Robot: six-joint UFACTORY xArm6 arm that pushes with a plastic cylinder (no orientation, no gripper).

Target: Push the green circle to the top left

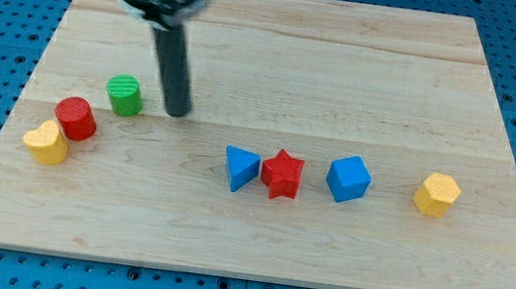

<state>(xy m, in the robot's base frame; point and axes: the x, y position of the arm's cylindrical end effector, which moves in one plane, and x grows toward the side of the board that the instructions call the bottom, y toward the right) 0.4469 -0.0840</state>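
Observation:
The green circle [125,95] is a short green cylinder on the left part of the wooden board [348,67]. My tip [177,112] is the lower end of a dark rod coming down from the view's top left. It rests on the board just to the right of the green circle, a small gap apart and not touching it.
A red cylinder [75,118] and a yellow block [47,142] sit below and left of the green circle. A blue triangle [241,168], red star [282,174], blue cube [348,178] and yellow hexagon [436,195] form a row across the middle right.

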